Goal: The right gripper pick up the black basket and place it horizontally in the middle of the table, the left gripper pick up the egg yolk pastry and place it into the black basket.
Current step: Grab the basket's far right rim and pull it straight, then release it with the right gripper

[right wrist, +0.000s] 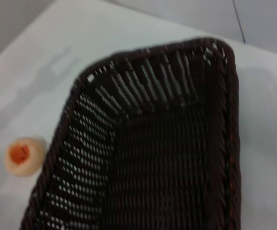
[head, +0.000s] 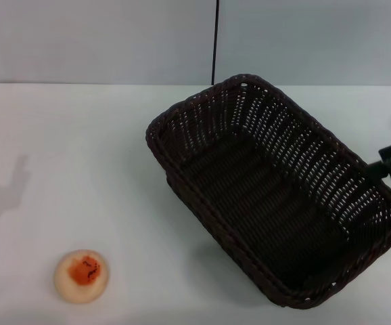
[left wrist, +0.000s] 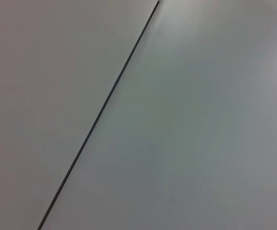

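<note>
Basket lifted and tilted, pastry untouched.
Your right gripper point(head: 383, 162) meets the black basket point(head: 277, 193) at its far-right rim; grip state unclear. The egg yolk pastry point(head: 81, 275) sits well apart on the table point(head: 60, 169); both placements remain.

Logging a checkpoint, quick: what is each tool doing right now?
Left tool: not in view.
Right tool: at the basket's right rim; open or shut cannot be told.

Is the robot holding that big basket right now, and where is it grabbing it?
It looks so: the right gripper meets the black basket at its right long rim. The fingers themselves are hidden, so the grip cannot be confirmed. The left gripper is out of view.
</note>
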Motion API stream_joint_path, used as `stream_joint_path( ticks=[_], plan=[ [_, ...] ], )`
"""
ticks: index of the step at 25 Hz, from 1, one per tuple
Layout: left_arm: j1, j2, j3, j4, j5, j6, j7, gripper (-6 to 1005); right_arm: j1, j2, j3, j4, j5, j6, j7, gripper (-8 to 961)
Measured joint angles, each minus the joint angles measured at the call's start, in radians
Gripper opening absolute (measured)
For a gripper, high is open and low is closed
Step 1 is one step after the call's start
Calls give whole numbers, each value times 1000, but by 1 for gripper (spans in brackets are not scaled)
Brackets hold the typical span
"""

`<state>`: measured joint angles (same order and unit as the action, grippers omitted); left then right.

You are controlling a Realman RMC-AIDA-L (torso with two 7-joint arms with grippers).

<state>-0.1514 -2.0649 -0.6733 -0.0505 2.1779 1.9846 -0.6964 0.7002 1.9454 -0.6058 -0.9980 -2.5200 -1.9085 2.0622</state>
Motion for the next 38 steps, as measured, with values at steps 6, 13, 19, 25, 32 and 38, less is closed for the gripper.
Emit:
stream_joint_path(
  ticks=[6,13,19,25,32,38],
  plan=[
    [3,-1,-1,0,-2,-6,0,681,11,9,-71,33,-35,63,30,715],
    [2,-1,-1,-3,-3,-6,-2,681,25,15,-142,106,-36,110,34,715],
    [0,-1,-4,-3,-3,-7,-16,681,26,28,-192,126,-39,146,34,676],
    [0,-1,-5,-3,-3,-8,-17,681,24,28,-185,118,-38,152,43,505],
    [2,-1,-5,-3,-3,-9,-17,681,21,29,-185,104,-34,152,43,265],
    [3,-1,-5,-3,-3,-9,-17,681,14,35,-173,73,-27,146,38,211]
  ],
)
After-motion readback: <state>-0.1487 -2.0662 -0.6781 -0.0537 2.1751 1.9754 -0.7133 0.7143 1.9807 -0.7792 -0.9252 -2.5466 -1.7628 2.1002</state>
